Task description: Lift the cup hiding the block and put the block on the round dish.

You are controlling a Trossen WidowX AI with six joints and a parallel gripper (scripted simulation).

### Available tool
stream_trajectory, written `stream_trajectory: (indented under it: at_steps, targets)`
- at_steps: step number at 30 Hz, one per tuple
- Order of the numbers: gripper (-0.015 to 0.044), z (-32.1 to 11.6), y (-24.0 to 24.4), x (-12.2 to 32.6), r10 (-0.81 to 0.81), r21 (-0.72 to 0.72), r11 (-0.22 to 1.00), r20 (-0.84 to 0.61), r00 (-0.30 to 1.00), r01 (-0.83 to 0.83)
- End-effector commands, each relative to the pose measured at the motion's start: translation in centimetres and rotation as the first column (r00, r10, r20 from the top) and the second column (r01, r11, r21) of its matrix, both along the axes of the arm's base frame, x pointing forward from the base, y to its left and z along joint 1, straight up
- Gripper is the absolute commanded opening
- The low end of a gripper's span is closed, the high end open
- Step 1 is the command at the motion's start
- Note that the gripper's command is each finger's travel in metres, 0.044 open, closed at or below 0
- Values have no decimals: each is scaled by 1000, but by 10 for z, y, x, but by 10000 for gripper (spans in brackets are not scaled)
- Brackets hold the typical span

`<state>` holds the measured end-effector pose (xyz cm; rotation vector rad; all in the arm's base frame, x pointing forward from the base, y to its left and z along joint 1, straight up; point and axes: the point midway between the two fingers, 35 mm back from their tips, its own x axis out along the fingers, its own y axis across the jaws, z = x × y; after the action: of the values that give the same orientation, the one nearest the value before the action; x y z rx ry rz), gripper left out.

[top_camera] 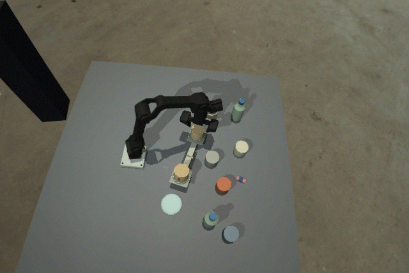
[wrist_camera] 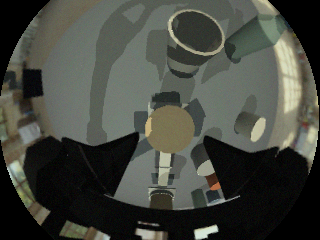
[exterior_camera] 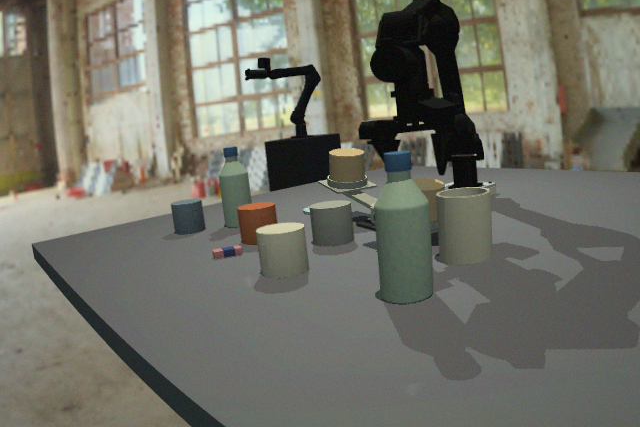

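Observation:
The balance (top_camera: 188, 156) (exterior_camera: 361, 198) (wrist_camera: 164, 161) carries two tan cups. One tan cup (top_camera: 197, 132) (exterior_camera: 432, 201) (wrist_camera: 170, 129) stands on the end under my gripper, which sits lower. The other tan cup (top_camera: 181, 172) (exterior_camera: 346, 167) (wrist_camera: 161, 201) stands on the raised end nearer the dish. My gripper (top_camera: 199, 122) (exterior_camera: 416, 164) (wrist_camera: 172, 138) is open and empty, pointing down above the lower cup, with a fingertip to either side of it in the wrist view. The pale round dish (top_camera: 171, 204) (exterior_camera: 306, 210) is bare. A small pink-blue block is visible near the orange cylinder.
A beige open cup (top_camera: 211, 116) (exterior_camera: 463, 228) and a green bottle (top_camera: 237, 112) (exterior_camera: 404, 241) stand close beyond the gripper. A grey cylinder (top_camera: 211, 158) (exterior_camera: 331, 224) stands beside the beam. Cream, orange and blue cylinders, a second bottle (top_camera: 210, 220) and a small pink-blue piece (top_camera: 241, 179) stand farther out.

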<state>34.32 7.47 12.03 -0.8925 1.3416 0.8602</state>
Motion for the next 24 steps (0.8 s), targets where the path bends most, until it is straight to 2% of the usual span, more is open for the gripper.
stream_trajectory:
  at_steps: [1, 24]
  targets:
    - [440, -8, 1, -1, 5, 5, 1000, -7, 1000, -5]
    - [440, -45, 1, 0, 5, 5, 1000, -7, 1000, -5]
